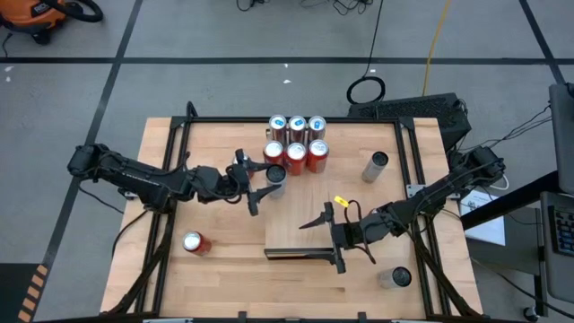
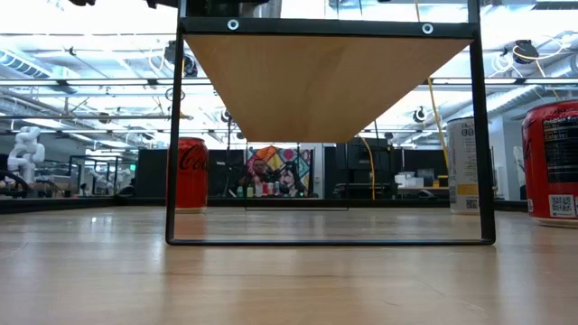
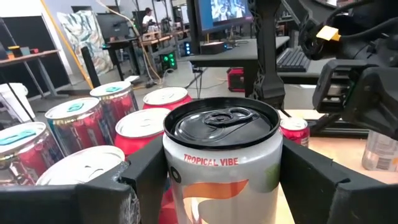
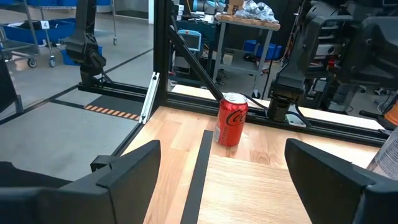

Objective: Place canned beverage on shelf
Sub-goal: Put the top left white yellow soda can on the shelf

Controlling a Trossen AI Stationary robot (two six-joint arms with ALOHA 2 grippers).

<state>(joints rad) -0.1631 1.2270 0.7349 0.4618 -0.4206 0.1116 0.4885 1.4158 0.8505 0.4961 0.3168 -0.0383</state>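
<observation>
Right now I see my left tool [image 1: 261, 187] closed around a silver can [image 3: 222, 162] beside the cluster of cans [image 1: 296, 142] at the desk's [image 1: 224, 262] far side. My right tool [image 1: 332, 240] hangs wide open and empty over the shelf [image 1: 300, 240], with a red can [image 4: 231, 119] standing apart beyond it.

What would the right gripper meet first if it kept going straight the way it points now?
Probably the red cola can, standing alone past the shelf. The right gripper is open with nothing between its fingers, and the path looks free until that can, though depth is uncertain.
</observation>
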